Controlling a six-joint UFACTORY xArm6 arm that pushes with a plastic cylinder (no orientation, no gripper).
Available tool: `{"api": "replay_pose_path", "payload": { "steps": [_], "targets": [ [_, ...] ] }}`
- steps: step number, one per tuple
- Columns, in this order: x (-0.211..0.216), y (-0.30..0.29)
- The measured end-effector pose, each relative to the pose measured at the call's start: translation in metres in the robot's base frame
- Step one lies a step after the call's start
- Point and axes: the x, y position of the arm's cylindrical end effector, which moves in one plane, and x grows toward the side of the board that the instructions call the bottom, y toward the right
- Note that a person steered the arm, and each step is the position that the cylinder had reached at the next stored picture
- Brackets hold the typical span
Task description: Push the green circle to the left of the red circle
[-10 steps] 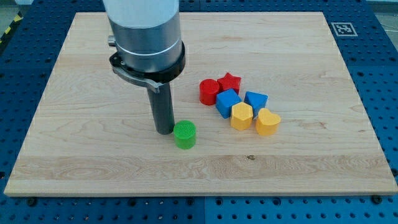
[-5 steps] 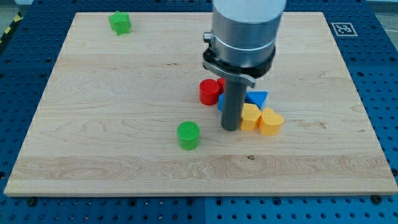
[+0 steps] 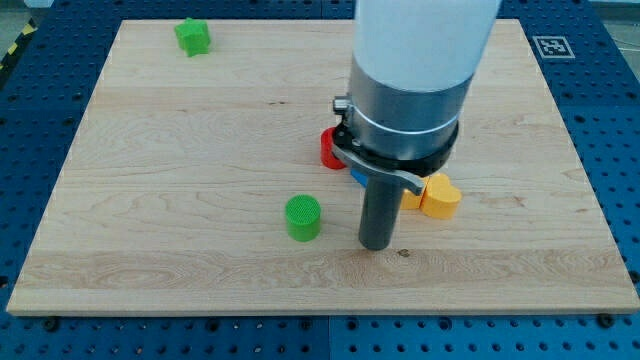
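Note:
The green circle [image 3: 302, 217] stands on the wooden board [image 3: 160, 140], left of the middle and low in the view. The red circle [image 3: 328, 148] is above it and to the right, partly hidden behind the arm. My tip [image 3: 376, 245] touches the board to the right of the green circle, a short gap away and slightly lower, below the cluster of blocks.
A second green block [image 3: 192, 36] sits at the board's top left. A yellow block [image 3: 440, 196] shows at the rod's right, and a sliver of a blue block [image 3: 356, 180] at its left. The arm hides the red star and the blue triangle.
My tip has gone from the green circle's left side, across to the blue and yellow blocks, then down the view to the circle's lower right. The green circle has barely moved.

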Motion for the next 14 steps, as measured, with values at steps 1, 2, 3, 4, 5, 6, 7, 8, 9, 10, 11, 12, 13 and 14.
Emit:
{"api": "replay_pose_path", "payload": {
  "steps": [1,2,3,4,5,6,7,8,9,10,11,12,13,14],
  "targets": [
    [0.000,-0.017],
    [0.008,-0.018],
    [0.007,-0.035],
    [-0.013,-0.048],
    [-0.013,-0.048],
    [-0.013,-0.053],
    [-0.013,-0.065],
    [-0.016,-0.079],
    [-0.025,-0.082],
    [-0.038,-0.086],
    [-0.039,-0.095],
    [-0.043,-0.118],
    [-0.057,-0.123],
    [-0.065,-0.126]
  ]
}}
